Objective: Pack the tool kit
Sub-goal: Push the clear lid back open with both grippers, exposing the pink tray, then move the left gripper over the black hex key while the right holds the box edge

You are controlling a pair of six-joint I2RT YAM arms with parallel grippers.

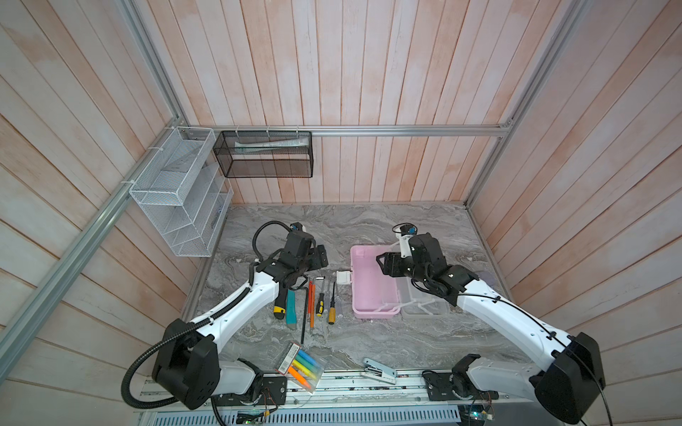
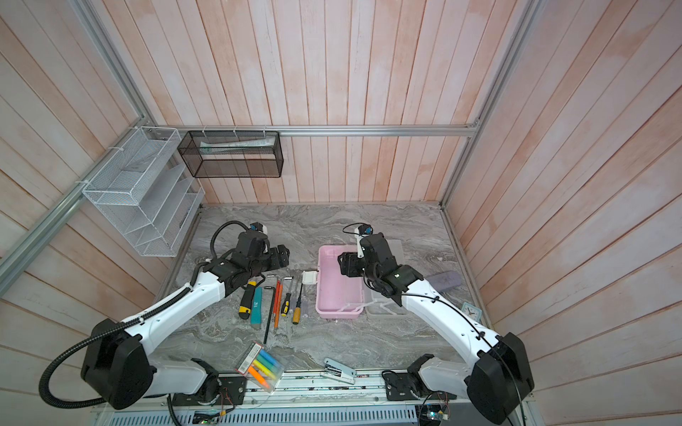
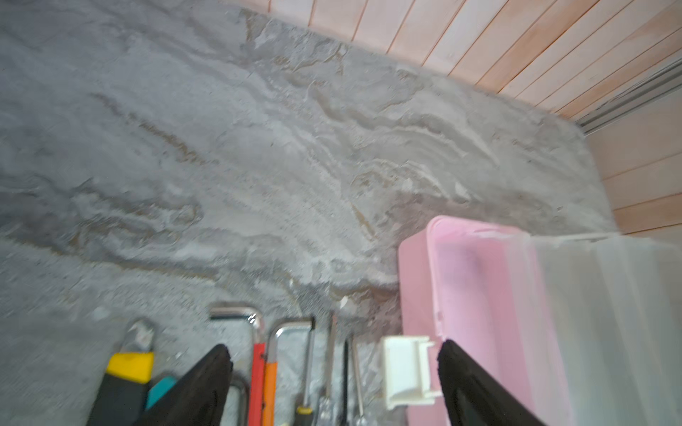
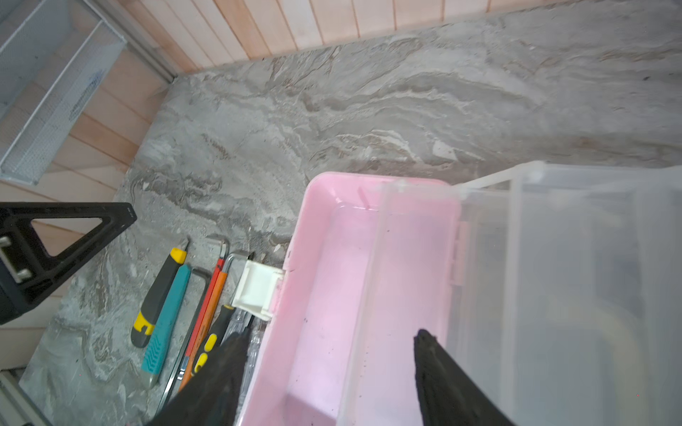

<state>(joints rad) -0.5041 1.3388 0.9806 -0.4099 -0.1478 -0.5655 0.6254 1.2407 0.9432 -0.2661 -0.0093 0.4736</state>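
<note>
Black fingers of your left claw fill the near edge of the left wrist view. They are spread wide with nothing between them. Under the gap, the bent ends of the hex keys lie on the counter, with the screwdrivers alongside. The yellow-and-black utility knife and the teal utility knife close the row on the outer side. All the tools are packed side by side.

Your right claw is also spread and empty, hanging over the tool kit, whose pink floor is bare. The white latch juts toward the tools. The translucent lid lies swung open on the side away from them. In both top views the kit sits just right of the tool row.

You look to be at the very start of packing: judging by that bare floor, nothing is in the box yet. The next move, I'd say, calls for lowering the left claw onto a single tool and closing across its handle without dragging a neighbour. You would then carry it over the latch-side rim. Keep the right claw out of the opening while you do it. Leave the highlighter pack and the stapler at the front edge alone.
</note>
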